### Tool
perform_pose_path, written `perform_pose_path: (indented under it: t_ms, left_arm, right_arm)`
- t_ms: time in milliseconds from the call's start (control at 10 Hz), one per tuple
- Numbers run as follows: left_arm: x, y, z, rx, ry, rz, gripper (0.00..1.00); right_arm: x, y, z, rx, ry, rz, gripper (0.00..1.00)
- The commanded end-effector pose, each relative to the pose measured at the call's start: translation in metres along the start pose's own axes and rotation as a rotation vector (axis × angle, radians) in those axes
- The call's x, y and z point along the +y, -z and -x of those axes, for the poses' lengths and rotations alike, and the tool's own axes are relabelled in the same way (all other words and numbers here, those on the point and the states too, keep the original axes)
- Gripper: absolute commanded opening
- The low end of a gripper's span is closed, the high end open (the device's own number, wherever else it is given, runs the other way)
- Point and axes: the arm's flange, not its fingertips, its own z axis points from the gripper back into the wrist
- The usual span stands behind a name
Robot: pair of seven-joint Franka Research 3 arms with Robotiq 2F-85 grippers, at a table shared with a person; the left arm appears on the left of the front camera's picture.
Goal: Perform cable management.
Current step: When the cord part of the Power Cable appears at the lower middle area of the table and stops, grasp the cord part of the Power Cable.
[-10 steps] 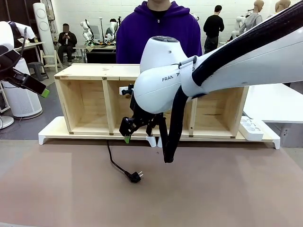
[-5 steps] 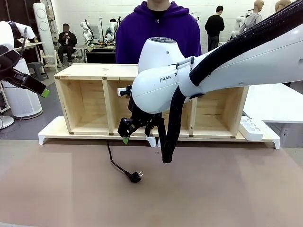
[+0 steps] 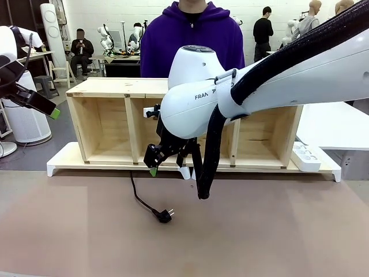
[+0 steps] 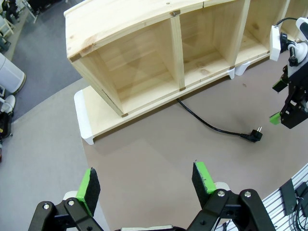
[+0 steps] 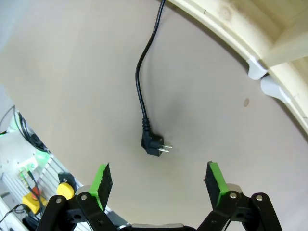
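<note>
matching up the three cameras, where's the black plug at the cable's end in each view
Front view: plug, lower centre, slightly left of the middle.
Left wrist view: plug, right of centre, near mid-height.
Right wrist view: plug at centre, above the gap between the fingers.
Shared landmark: the wooden shelf, whose base the cable runs out from under.

Front view: grey capitals "FRAN" stand on the white joint housing of the right arm; the letters read level, left to right. A further letter "A" shows just right of "FRAN", clear of the black hose crossing the housing.
</note>
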Motion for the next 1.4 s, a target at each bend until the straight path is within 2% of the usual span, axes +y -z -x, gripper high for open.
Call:
perform_pose_path:
  t_ms: [0, 300, 500, 700, 1300]
  left_arm:
    - [0.001, 0.002, -0.002, -0.011, -0.004, -0.003, 1.0]
    - [0.001, 0.002, -0.002, -0.011, -0.004, -0.003, 1.0]
    - [0.001, 0.002, -0.002, -0.011, -0.004, -0.003, 1.0]
    - [0.001, 0.002, -0.002, -0.011, -0.004, -0.003, 1.0]
    - [0.001, 0.002, -0.002, -0.011, -0.004, -0.003, 1.0]
  right_arm:
    - [0.001, 0.038, -0.018, 0.096, -0.036, -0.045, 1.0]
    - [0.004, 0.091, -0.016, 0.168, -0.071, -0.147, 1.0]
    - [0.004, 0.115, -0.011, 0.214, -0.075, -0.172, 1.0]
    - [0.007, 0.134, -0.011, 0.246, -0.1, -0.153, 1.0]
    - [0.023, 0.17, -0.022, 0.238, -0.12, 0.006, 1.0]
